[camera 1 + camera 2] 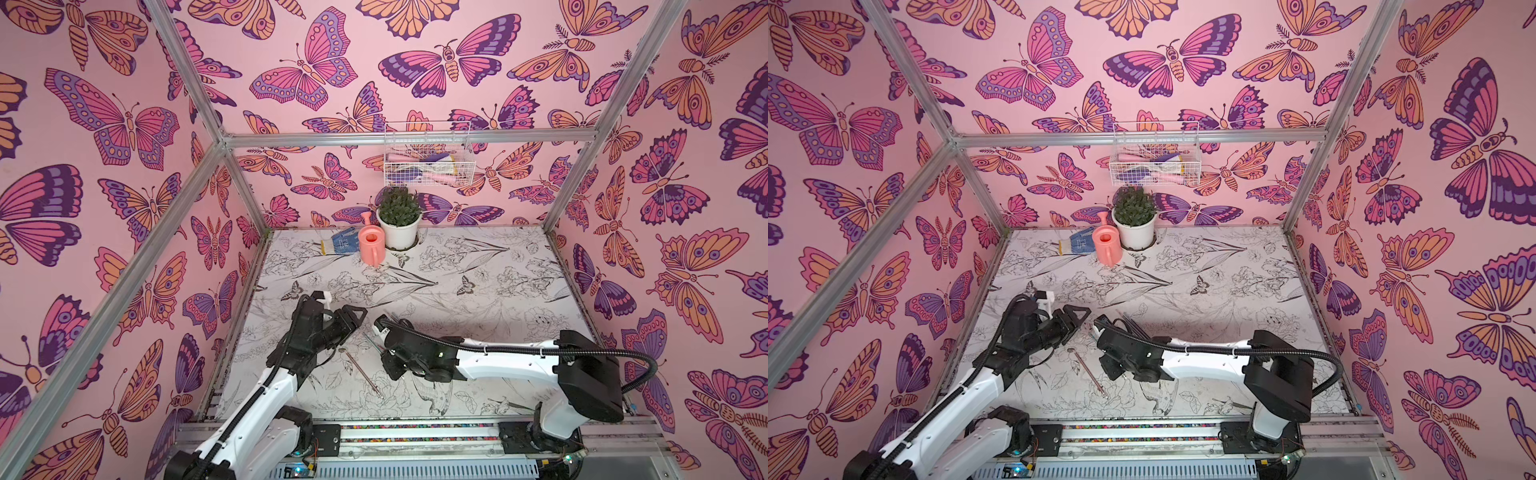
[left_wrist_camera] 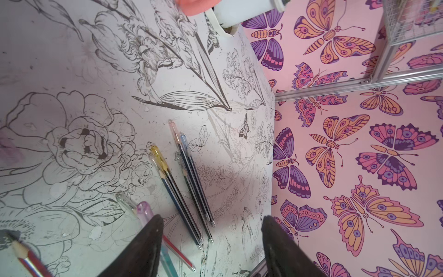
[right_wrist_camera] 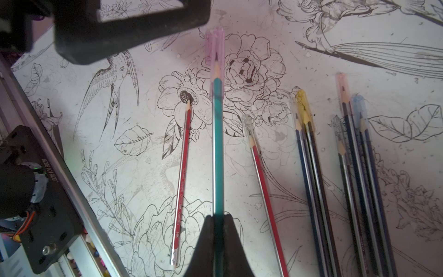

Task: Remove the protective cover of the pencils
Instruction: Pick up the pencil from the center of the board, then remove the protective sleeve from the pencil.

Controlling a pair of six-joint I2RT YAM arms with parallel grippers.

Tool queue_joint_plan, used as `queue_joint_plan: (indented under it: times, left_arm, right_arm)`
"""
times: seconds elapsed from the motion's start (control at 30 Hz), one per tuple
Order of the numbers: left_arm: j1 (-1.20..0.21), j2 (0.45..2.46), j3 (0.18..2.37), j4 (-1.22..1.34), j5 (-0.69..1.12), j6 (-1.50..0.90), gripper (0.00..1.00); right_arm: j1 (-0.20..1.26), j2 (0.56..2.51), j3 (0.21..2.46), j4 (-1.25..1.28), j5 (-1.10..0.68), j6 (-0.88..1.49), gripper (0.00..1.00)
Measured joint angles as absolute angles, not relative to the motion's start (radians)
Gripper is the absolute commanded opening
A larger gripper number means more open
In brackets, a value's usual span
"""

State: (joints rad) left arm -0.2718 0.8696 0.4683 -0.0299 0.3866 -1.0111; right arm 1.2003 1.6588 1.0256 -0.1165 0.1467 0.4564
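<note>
**Teal pencil gripped, cap on**

Your right end effector (image 3: 218,217) is clamped on the teal pencil (image 3: 218,148), whose pink cap (image 3: 215,60) sits on its tip. Your left end effector (image 2: 212,218) stands spread and empty, just beside that cap. The other pencils (image 3: 314,167) lie on the bench (image 3: 143,167) alongside.

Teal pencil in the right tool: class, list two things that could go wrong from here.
1. The pink cap sits beside one finger of the open left tool, not between its fingers; closing now may miss or knock it.
2. The right tool pinches the teal pencil far from the cap, so a pull might swing or slide it.
</note>
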Motion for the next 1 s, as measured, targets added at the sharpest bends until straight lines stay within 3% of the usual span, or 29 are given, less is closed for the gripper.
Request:
queue_joint_plan:
  times: [0.57, 0.67, 0.83, 1.0]
  left_arm:
    - [-0.274, 0.85, 0.461, -0.054, 0.366, -1.014, 0.64]
    - [-0.276, 0.853, 0.461, -0.054, 0.366, -1.013, 0.52]
    - [-0.278, 0.853, 0.46, -0.054, 0.366, -1.018, 0.41]
    - [-0.282, 0.853, 0.457, -0.052, 0.366, -1.019, 0.36]
  right_arm:
    - [1.2, 1.59, 1.024, -0.086, 0.168, 0.471, 0.0]
    - [1.2, 1.589, 1.024, -0.078, 0.168, 0.471, 0.0]
    - [1.2, 1.589, 1.024, -0.067, 0.167, 0.472, 0.0]
    - [1.2, 1.589, 1.024, -0.062, 0.164, 0.472, 0.01]
